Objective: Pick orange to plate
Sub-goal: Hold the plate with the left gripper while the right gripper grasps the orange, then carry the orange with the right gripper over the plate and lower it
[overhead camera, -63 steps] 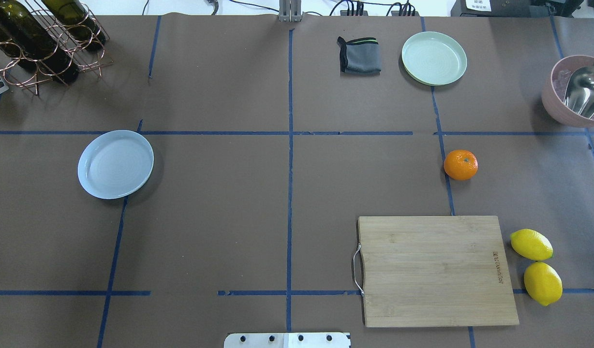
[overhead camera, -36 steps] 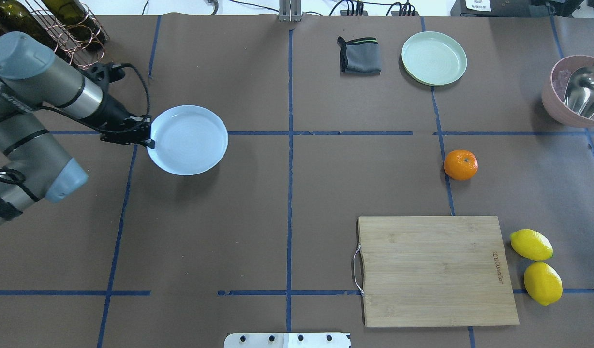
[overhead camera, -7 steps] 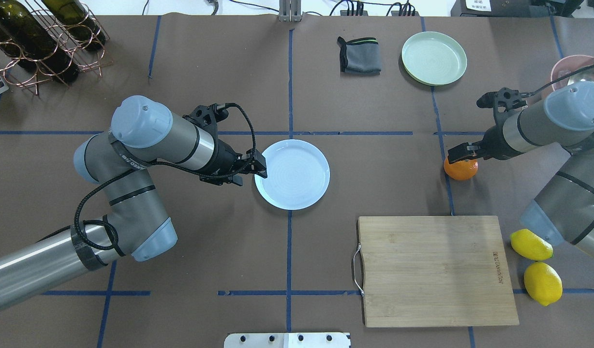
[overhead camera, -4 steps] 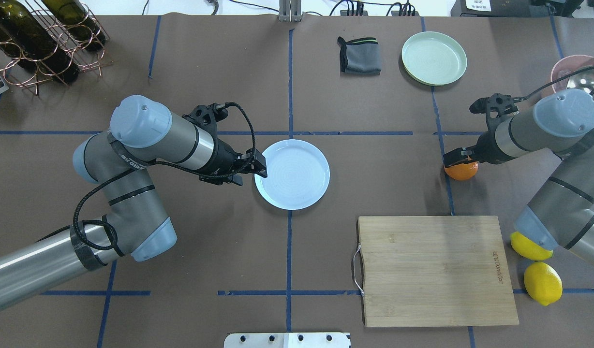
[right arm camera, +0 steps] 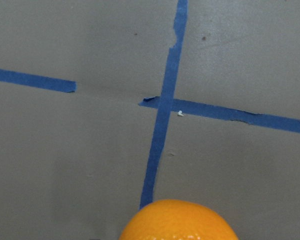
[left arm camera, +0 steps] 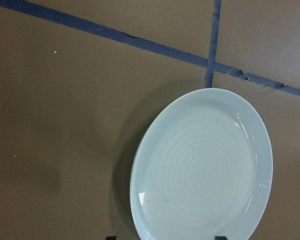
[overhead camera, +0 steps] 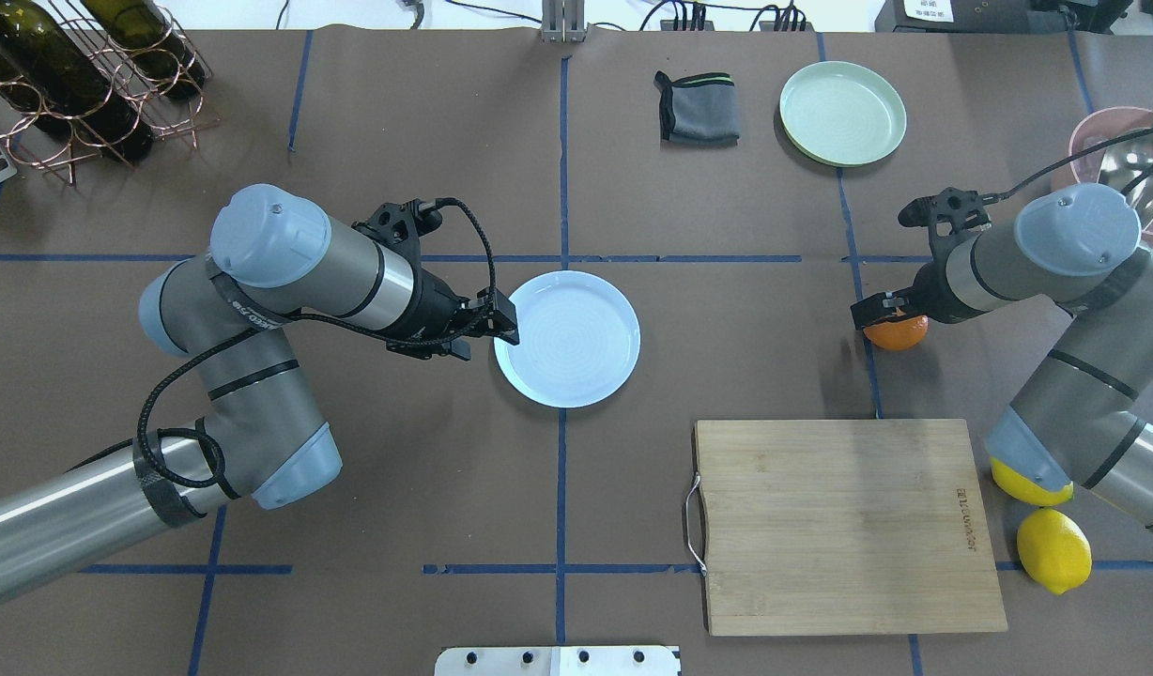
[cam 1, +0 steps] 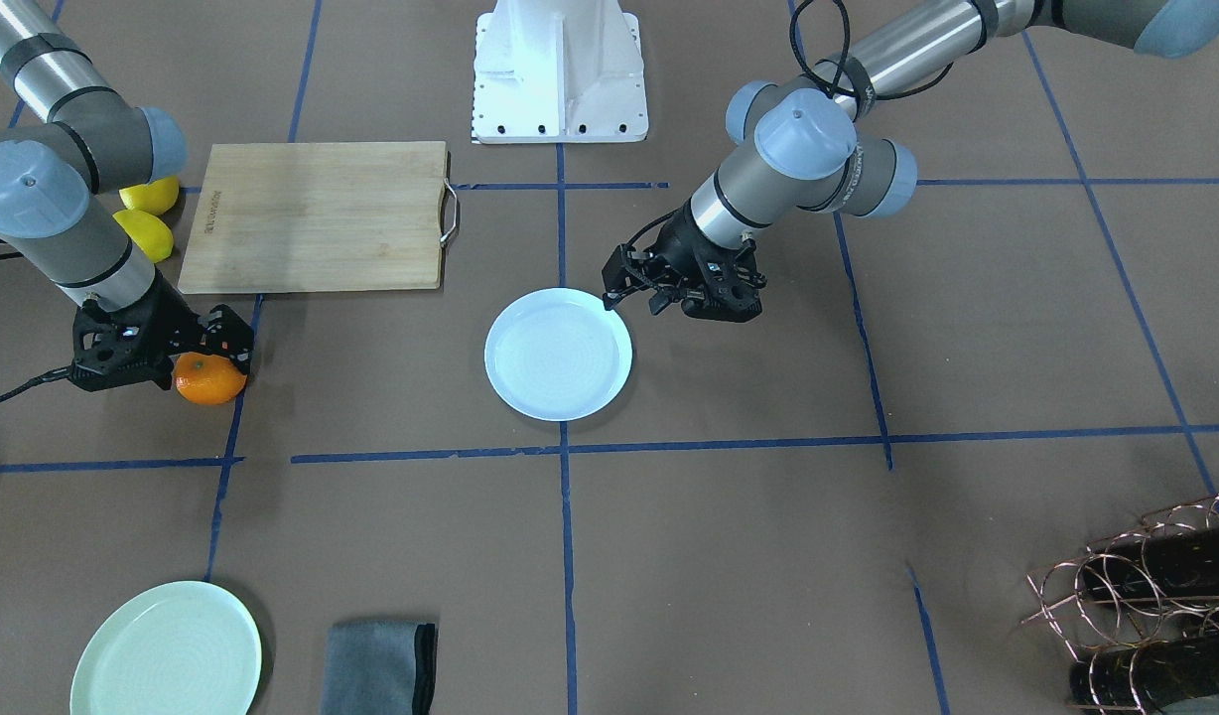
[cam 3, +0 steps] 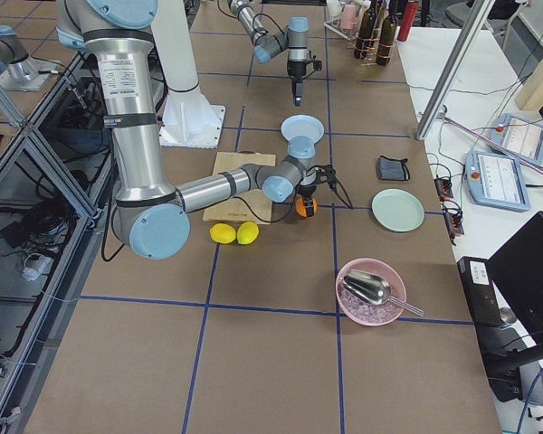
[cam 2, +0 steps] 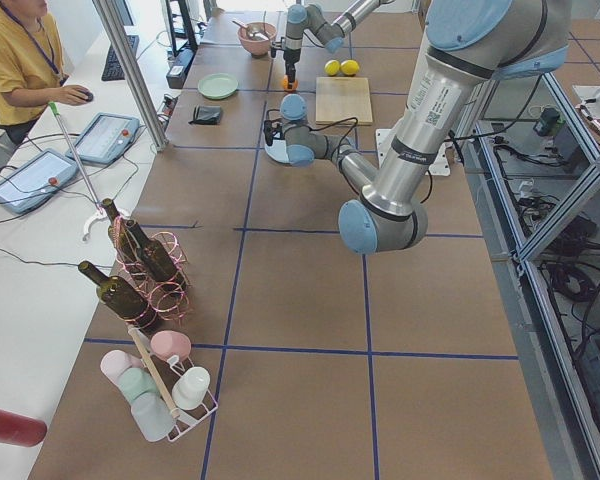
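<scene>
Since the orange (overhead camera: 900, 334) is small, round and dimpled, I judge it light and slightly yielding but apt to roll, so a gentle pinch across its widest middle seems safest. It sits on the tabletop (overhead camera: 727, 329) beside a blue tape line (overhead camera: 859, 277), well apart from the plate (overhead camera: 586, 361). The right hand (overhead camera: 879, 314) hangs low over it, fingers spread. The left hand (overhead camera: 487, 334) is at the plate's rim, fingers apart.
</scene>
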Available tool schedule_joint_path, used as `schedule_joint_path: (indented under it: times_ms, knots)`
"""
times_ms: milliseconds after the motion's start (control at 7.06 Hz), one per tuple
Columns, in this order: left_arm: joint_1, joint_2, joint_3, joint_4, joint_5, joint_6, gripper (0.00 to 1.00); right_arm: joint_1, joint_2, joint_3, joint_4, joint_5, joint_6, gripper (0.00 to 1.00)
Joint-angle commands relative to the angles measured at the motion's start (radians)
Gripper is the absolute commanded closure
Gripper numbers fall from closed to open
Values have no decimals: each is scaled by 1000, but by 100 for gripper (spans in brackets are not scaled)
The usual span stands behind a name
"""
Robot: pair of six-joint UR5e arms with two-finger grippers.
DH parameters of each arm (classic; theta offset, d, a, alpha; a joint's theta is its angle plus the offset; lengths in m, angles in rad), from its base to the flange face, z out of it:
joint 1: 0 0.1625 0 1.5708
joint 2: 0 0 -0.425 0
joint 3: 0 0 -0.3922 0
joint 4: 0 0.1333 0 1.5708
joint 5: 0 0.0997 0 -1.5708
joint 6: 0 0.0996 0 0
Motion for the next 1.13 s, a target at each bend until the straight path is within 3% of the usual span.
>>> schedule_joint_path:
  times_ms: [0,142,425,567,708,850,992]
  knots:
    - [0,5,-7,0,-1,0,29,0,-6,4,2,-2,1,54]
    - [0,14,-20,0,-1,0,29,3,-3,23,0,9,1,100]
    - [-6,20,-53,0,-2,0,29,7,45,102,-17,13,104,100]
    - [-23,52,-110,8,-10,3,29,-23,159,102,-99,16,253,100]
    - [-32,139,-200,2,-13,12,28,-96,310,97,-253,-25,323,100]
    - [-55,167,-225,0,-37,12,27,-177,407,73,-315,-69,338,100]
    - [-72,172,-227,0,-54,12,26,-257,457,35,-304,-157,487,100]
